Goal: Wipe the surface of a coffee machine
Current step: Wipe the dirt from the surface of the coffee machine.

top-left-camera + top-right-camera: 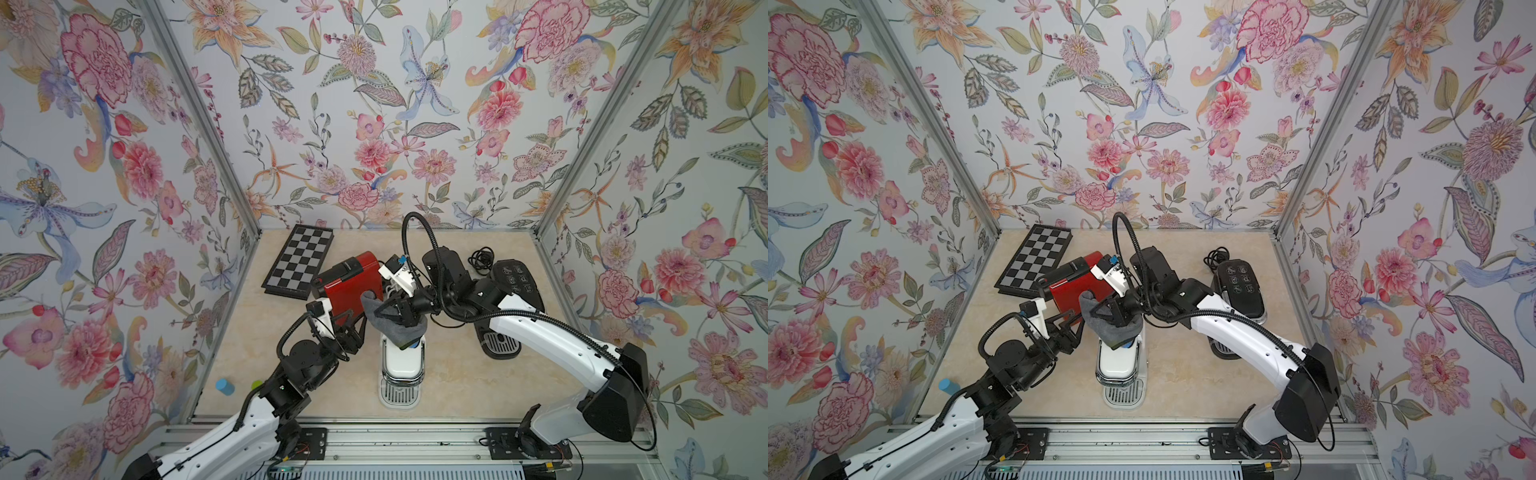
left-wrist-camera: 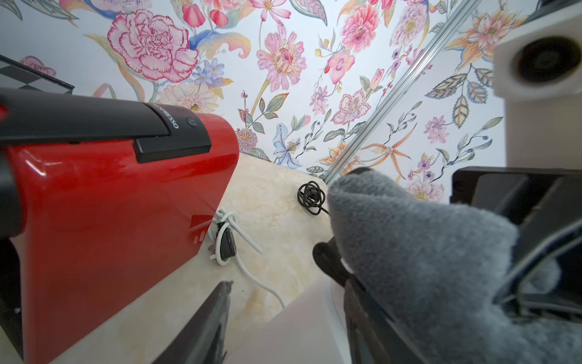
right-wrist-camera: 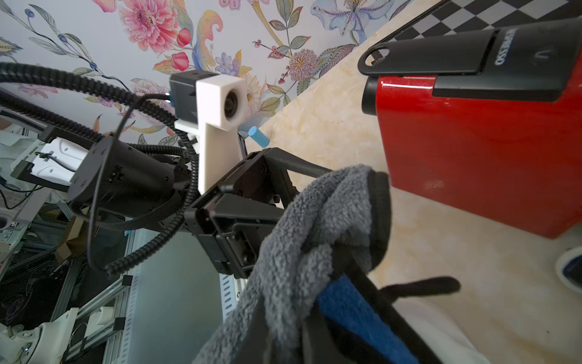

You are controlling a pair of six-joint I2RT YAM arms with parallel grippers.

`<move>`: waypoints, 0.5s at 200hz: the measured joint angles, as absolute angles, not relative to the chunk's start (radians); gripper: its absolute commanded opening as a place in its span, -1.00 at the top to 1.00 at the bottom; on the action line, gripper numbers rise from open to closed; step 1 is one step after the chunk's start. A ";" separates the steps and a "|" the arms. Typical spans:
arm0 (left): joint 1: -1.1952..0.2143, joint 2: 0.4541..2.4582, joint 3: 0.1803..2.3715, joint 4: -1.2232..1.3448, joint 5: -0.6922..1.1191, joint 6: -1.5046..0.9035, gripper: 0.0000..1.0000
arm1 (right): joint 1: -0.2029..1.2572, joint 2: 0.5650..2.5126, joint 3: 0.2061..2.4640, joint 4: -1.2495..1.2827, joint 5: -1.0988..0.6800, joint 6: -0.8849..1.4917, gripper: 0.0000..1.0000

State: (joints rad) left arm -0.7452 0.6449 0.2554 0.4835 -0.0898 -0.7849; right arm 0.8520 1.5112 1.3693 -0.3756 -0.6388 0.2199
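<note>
Two hands meet over the white machine in the middle of the tabletop: the right hand, clamped on the cloth, sits atop its rear, its length running toward the robot, while the left hand hangs alongside, jaws apart and empty.

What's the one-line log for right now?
right gripper: shut on grey cloth | place: over white coffee machine | left gripper: open
</note>
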 measured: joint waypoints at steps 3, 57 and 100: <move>-0.745 0.637 0.255 0.484 -0.088 -0.784 -0.19 | 0.855 1.518 1.374 -0.376 -0.638 0.220 0.89; -0.733 0.550 0.215 0.530 -0.056 -0.764 -0.32 | 0.824 1.581 1.418 -0.315 -0.727 0.287 0.88; -0.733 0.564 0.209 0.628 0.060 -0.768 -0.47 | 0.743 1.594 1.402 -0.192 -0.709 0.360 0.87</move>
State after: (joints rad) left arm -0.7330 0.5636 0.2092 0.6285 0.0597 -0.7685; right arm 0.7425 1.5936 1.4017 -0.1917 -0.7086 0.3603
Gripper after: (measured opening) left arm 0.715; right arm 0.113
